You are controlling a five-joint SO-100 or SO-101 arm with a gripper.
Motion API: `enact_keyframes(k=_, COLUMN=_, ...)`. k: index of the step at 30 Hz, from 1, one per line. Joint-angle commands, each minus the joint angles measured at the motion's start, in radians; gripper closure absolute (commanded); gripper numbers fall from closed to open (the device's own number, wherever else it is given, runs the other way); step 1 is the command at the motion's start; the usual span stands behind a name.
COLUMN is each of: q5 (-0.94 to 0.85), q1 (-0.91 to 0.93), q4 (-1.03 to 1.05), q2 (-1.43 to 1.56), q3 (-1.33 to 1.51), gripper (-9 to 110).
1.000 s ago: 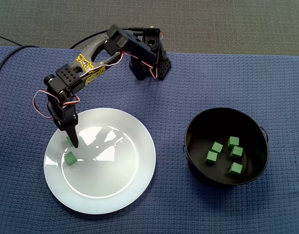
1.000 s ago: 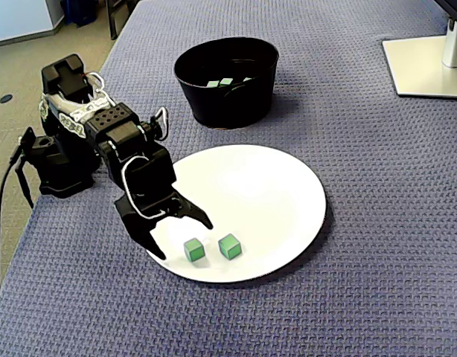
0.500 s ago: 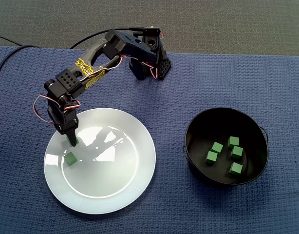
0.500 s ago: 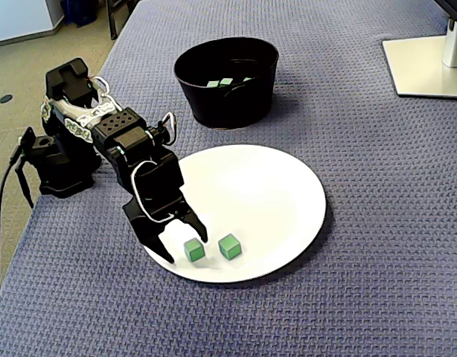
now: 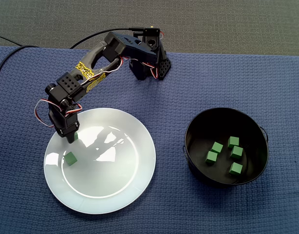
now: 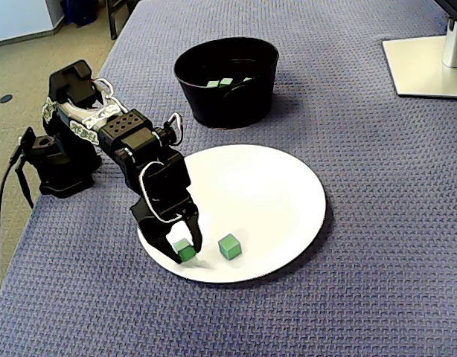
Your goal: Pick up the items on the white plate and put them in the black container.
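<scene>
**A:** Where do the task's things lie?

**B:** Two cubes are on the white plate (image 6: 277, 186). The held cube (image 6: 186, 253) is near the plate's left rim in the side-on fixed view, between the fingers of the gripper (image 6: 183, 248). The loose cube (image 6: 228, 246) lies just beside it to the right, not touching.

**A:** So the pincer is clamped?

**B:** Yes. Its two black fingers press the held cube from either side. Whether that cube rests on the plate or is just clear of it cannot be told. From above, the gripper (image 5: 71, 139) covers most of the cube and only a green edge shows.

**A:** And the black container?

**B:** The black container (image 5: 196, 124) stands well apart from the plate, to its right in the view from above. Five green cubes (image 5: 216, 147) lie loose on its floor, toward the middle and the right, none stacked. In the side-on view only a few of their tops show over the rim.

**A:** The full count, then?

**B:** Seven green cubes: five in the container, two on the plate. There is one plate, one container and one arm (image 5: 91, 68).

**A:** What lies around them?

**B:** A blue cloth (image 5: 237, 73) lies under everything. The arm's base (image 5: 149, 61) is at the cloth's far edge. A white stand foot (image 6: 426, 67) shows at the top right of the side-on view.
</scene>
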Motion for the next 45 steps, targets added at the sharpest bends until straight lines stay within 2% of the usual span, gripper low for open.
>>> enact_keyframes(k=1, q5=0.018, q1=-0.002, q4=-0.008, q2=-0.012, q3=-0.02, gripper=101)
enact_keyframes(k=10, q5=0.087, q1=-0.02, q4=0.143, q2=-0.003, q3=-0.164, gripper=102)
enact_keyframes(k=17, q5=0.259, q1=-0.091, q4=0.391, q2=0.241, q3=-0.279, gripper=102)
enact_keyframes(k=21, q5=0.434, q1=-0.202, q4=0.489, q2=0.434, q3=-0.407, gripper=102)
enact_keyframes(k=25, q5=0.595, q1=-0.43, q4=0.505, q2=0.632, q3=-0.512, gripper=102)
enact_keyframes(k=28, q5=0.703, q1=-0.673, q4=0.456, q2=0.732, q3=-0.543, gripper=102)
enact_keyframes(k=31, q5=0.845, q1=-0.913, q4=0.278, q2=0.836, q3=-0.397, gripper=102)
enact_keyframes(k=35, q5=0.913, q1=-1.177, q4=0.098, q2=0.874, q3=-0.192, gripper=102)
enact_keyframes(k=40, q5=0.953, q1=-1.338, q4=-0.034, q2=0.746, q3=-0.006, gripper=102)
enact_keyframes(k=45, q5=1.029, q1=-1.382, q4=-0.02, q2=0.517, q3=-0.055, gripper=102)
